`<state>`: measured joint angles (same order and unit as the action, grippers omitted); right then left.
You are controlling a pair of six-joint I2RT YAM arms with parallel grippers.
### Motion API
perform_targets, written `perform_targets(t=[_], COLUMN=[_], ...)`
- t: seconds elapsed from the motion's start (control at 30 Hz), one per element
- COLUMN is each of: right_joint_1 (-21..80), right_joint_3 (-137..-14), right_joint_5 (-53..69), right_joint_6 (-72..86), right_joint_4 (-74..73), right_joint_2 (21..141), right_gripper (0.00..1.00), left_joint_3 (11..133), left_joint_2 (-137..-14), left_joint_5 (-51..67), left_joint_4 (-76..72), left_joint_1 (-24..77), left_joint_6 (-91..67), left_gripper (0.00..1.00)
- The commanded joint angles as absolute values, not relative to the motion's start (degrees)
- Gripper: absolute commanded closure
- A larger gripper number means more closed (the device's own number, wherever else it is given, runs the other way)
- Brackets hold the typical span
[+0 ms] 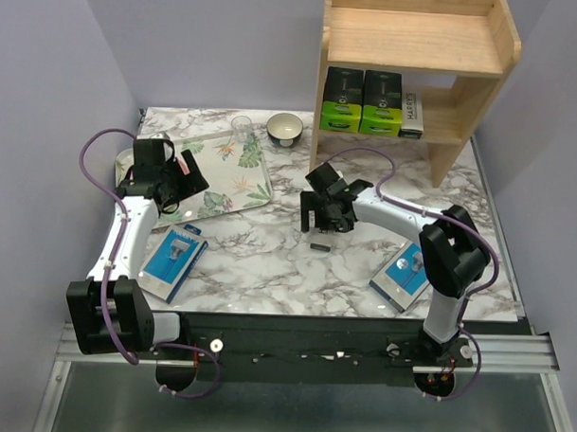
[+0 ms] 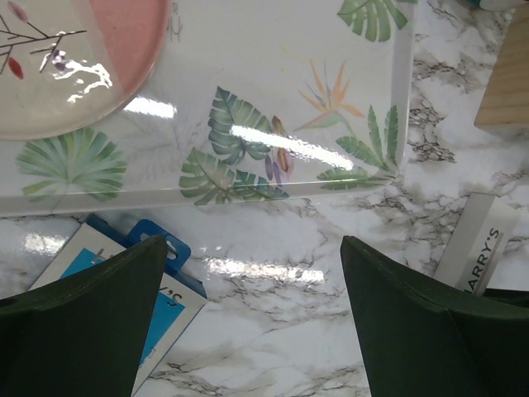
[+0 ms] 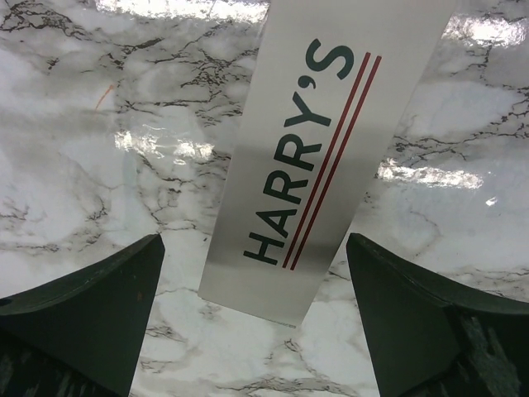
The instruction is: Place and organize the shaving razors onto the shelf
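Observation:
The light-wood shelf [image 1: 484, 52] stands at the back right. Its lower tier holds two black boxes with lime-green ends [image 1: 342, 101] [image 1: 381, 103] and a white HARRY'S box [image 1: 411, 114]. A second white HARRY'S box [image 3: 322, 149] lies flat on the marble, directly under my open, empty right gripper [image 3: 252, 306] [image 1: 321, 222], its near end between the jaws and apart from them. One blue-and-white razor pack [image 1: 173, 259] lies front left, the other [image 1: 402, 277] front right. My left gripper [image 2: 252, 318] [image 1: 188, 170] is open and empty above the marble at the tray's near edge, beside the left pack [image 2: 107, 273].
A floral tray [image 1: 256, 186] at the back left holds a pink plate [image 2: 124, 33] and a clear glass [image 1: 242, 129]. A small bowl [image 1: 285, 129] stands beside it near the shelf. Grey walls close in on both sides.

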<state>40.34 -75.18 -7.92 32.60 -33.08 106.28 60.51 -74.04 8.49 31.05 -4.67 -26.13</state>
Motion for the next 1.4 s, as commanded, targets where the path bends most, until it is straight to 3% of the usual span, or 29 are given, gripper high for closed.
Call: perform_targets(t=[0.0, 0.6, 0.73, 1.0, 1.13, 1.27, 1.37], right_joint_1=[41.66, 41.92, 41.92, 40.96, 36.49, 29.29, 22.87], right_joint_3=[-75.24, -66.8, -64.96, -59.77, -58.1, -59.41, -59.76], right_joint_5=[-12.39, -13.27, -13.71, -17.57, -21.26, -22.32, -25.48], right_joint_6=[35.15, 30.78, 23.22, 3.28, 1.32, -3.07, -6.58], right_joint_4=[-35.86, -29.71, -24.99, -26.71, -33.9, -36.39, -32.01], right_joint_2=[106.61, 104.77, 99.08, 77.98, 66.47, 57.58, 55.02], right_gripper=[0.0, 0.31, 0.51, 0.58, 0.58, 0.55, 0.46], left_joint_3=[60.21, 57.13, 56.34, 56.6, 59.14, 62.83, 64.86], left_joint_2=[-73.56, -71.98, -71.37, -76.02, -80.06, -83.05, -84.9], left_joint_5=[13.18, 15.91, 16.17, 18.63, 18.72, 18.37, 17.93], left_joint_4=[29.36, 27.86, 26.63, 24.79, 22.68, 22.5, 22.59], left_joint_1=[-4.92, -5.27, -5.27, -4.66, -2.64, -0.36, 1.74], left_joint_6=[-30.14, -32.43, -34.36, -40.51, -41.75, -40.35, -39.55], left_gripper=[0.05, 0.06, 0.06, 0.08, 0.09, 0.08, 0.08])
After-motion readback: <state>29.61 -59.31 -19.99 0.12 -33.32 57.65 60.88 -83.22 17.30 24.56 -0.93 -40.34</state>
